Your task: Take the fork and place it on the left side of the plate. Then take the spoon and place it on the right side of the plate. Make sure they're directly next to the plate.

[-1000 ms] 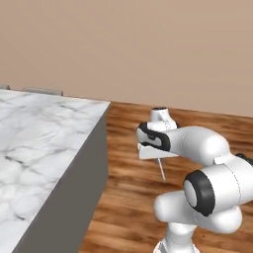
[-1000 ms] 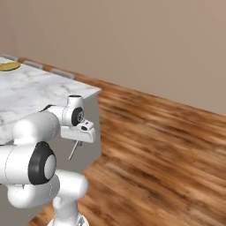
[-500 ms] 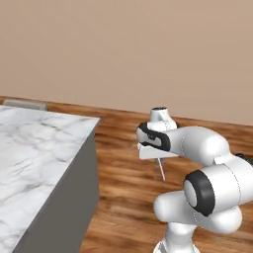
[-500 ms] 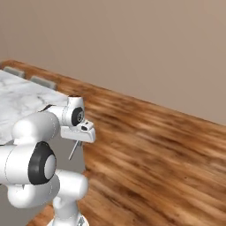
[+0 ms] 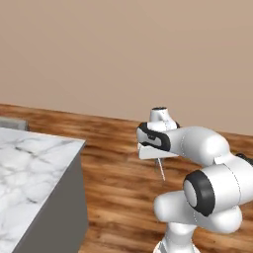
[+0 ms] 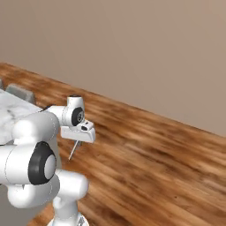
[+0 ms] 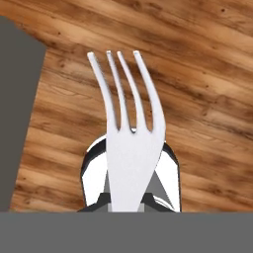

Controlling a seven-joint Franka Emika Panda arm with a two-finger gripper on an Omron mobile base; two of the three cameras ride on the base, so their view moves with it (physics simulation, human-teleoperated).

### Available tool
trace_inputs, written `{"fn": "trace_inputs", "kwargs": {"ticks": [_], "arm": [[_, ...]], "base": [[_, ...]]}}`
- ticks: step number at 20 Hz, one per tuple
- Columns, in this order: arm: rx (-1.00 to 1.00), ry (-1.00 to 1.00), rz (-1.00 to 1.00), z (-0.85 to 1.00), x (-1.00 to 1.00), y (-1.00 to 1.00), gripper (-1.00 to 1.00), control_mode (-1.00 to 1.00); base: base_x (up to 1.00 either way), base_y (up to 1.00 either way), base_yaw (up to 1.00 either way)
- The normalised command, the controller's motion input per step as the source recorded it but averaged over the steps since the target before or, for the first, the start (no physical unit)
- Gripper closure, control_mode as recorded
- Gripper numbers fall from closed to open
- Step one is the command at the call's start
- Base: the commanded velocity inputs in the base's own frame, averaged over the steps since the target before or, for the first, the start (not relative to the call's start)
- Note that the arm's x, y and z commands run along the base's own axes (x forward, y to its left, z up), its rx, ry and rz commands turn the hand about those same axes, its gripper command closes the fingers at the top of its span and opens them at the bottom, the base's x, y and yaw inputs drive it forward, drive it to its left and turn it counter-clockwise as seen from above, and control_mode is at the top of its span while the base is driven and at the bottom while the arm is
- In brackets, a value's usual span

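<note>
The gripper (image 5: 157, 159) hangs over the wood floor (image 5: 118, 173), off the counter's (image 5: 29, 168) corner at about 3 o'clock. The fork (image 7: 129, 143) sits clamped in it, prongs pointing to 12 in the hand view, floor underneath.

Left base view. The white arm rises from 5 o'clock and folds back toward centre, where its gripper (image 5: 157, 157) is closed on the fork (image 5: 160, 169), a thin pale utensil hanging downward over the wooden floor (image 5: 113, 173). The marble tabletop (image 5: 29, 168) occupies 8 o'clock, well apart from the gripper. A plain beige wall (image 5: 123, 54) spans 12 o'clock.
</note>
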Motion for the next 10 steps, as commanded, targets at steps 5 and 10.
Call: {"fn": "trace_inputs", "kwargs": {"ticks": [5, 10], "arm": [[0.0, 0.0, 0.0, 0.0, 0.0, 0.0, 1.0, 1.0], [0.0, 0.0, 0.0, 0.0, 0.0, 0.0, 1.0, 1.0]], "base": [[0.77, -0.33, 0.0], [0.77, -0.33, 0.0]]}}
